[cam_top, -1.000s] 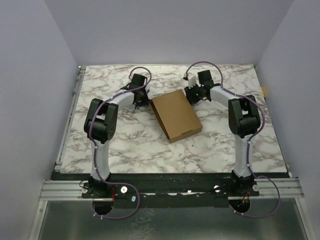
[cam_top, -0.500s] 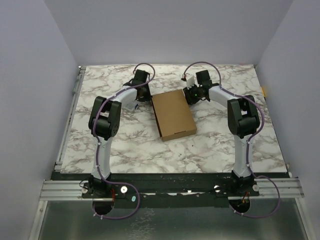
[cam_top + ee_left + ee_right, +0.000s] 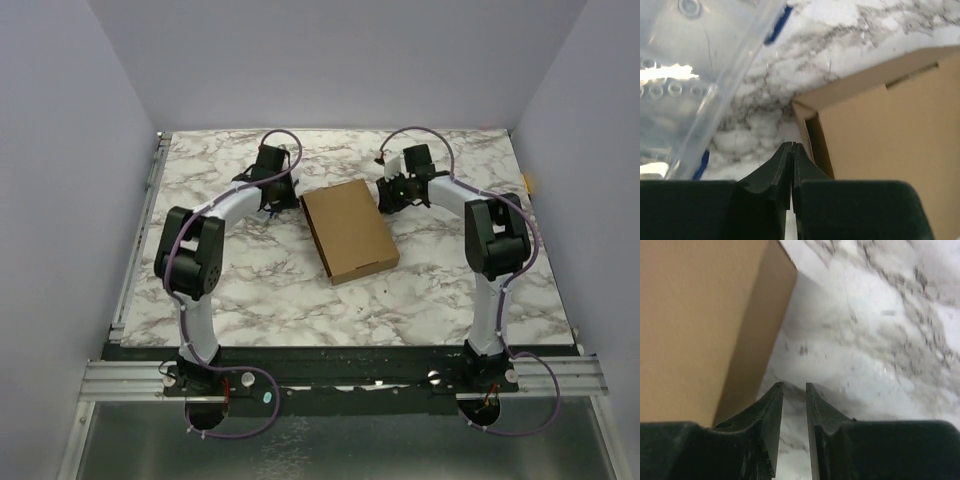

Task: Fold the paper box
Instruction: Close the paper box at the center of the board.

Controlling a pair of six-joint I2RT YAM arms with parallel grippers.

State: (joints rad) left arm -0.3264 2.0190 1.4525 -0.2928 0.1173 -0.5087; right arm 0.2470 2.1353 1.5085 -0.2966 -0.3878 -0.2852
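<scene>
The paper box [image 3: 350, 232] lies closed and flat on the marble table, a plain brown cardboard rectangle turned slightly askew. My left gripper [image 3: 284, 194] sits just off the box's far left corner, and in the left wrist view it [image 3: 791, 145] is shut on nothing, tips at the box's [image 3: 890, 130] open corner seam. My right gripper [image 3: 389, 196] is beside the far right corner. In the right wrist view its jaws [image 3: 794, 385] stand a narrow gap apart, empty, over bare marble next to the box's [image 3: 700, 315] side wall.
A clear plastic case [image 3: 690, 70] with blue latches lies close on the left of the left gripper. The marble table [image 3: 250, 290] ends in a metal rail [image 3: 340, 375] at the near edge. Lavender walls enclose the other three sides.
The box has turned and slid a little. The left arm's elbow has swung outward to the left. The right gripper has drawn back to the right, away from the box.
</scene>
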